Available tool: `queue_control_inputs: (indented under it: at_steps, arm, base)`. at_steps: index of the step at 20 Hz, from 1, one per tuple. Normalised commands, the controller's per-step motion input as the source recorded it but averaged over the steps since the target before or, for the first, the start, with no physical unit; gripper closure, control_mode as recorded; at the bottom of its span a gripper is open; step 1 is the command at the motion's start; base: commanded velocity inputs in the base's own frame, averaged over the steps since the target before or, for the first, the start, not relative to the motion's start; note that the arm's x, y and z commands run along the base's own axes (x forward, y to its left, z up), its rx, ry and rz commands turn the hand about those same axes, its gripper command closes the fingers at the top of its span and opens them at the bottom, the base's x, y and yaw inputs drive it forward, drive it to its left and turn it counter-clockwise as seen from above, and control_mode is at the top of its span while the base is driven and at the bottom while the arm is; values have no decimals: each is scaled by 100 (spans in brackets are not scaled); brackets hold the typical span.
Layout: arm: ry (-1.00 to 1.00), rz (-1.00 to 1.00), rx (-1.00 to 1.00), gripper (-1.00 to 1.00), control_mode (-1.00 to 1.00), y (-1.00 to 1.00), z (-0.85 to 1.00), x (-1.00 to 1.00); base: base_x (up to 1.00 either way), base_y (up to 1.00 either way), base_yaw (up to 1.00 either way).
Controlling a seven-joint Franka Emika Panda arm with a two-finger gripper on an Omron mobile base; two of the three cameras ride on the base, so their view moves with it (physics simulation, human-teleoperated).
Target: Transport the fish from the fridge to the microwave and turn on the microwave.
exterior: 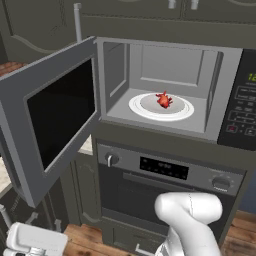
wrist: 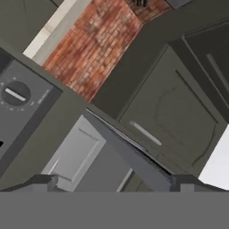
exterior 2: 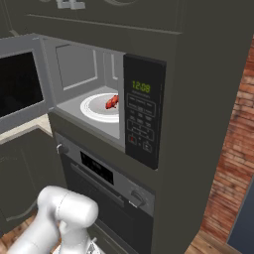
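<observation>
The fish [exterior: 163,100] [exterior 2: 112,102], small and red-orange, lies on the white turntable [exterior: 145,111] [exterior 2: 94,106] inside the microwave [exterior: 170,47] [exterior 2: 89,49]. The microwave's door [exterior: 50,115] [exterior 2: 17,84] is swung wide open to the left. Green digits glow on its black button panel [exterior: 245,105] [exterior 2: 143,116]. My gripper [wrist: 116,183] is open and empty, its two dark fingertips [wrist: 42,181] far apart. It sits low, below the microwave, looking up past an oven knob [wrist: 15,94] and a grey panel [wrist: 89,156]. The fridge is out of view.
A knobbed oven [exterior: 165,170] [exterior 2: 99,171] is built in right under the microwave. Dark cabinets [exterior: 125,15] [wrist: 174,120] surround both. A red brick wall [exterior 2: 233,149] [wrist: 94,40] stands to the right. The open door juts out over a pale counter edge [exterior: 87,146].
</observation>
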Motion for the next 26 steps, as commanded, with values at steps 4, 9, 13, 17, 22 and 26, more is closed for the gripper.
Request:
queue_control_inputs:
  at_steps: [4,9,13,17,22,26]
  arm:
    - [-16,-7,0,-100,-100,18,0,7]
    - [-18,-11,0,-100,-100,15,0,13]
    - [-6,-14,0,-100,-100,18,0,28]
    - [0,-19,0,-100,-100,18,0,30]
    - [0,-24,0,-100,-100,19,3,21]
    - [0,-19,0,-100,-100,16,9,25]
  base:
    - [0,0,0]
    - [0,0,0]
    - [0,0,0]
    - [0,0,0]
    - [0,0,0]
    - [0,0,0]
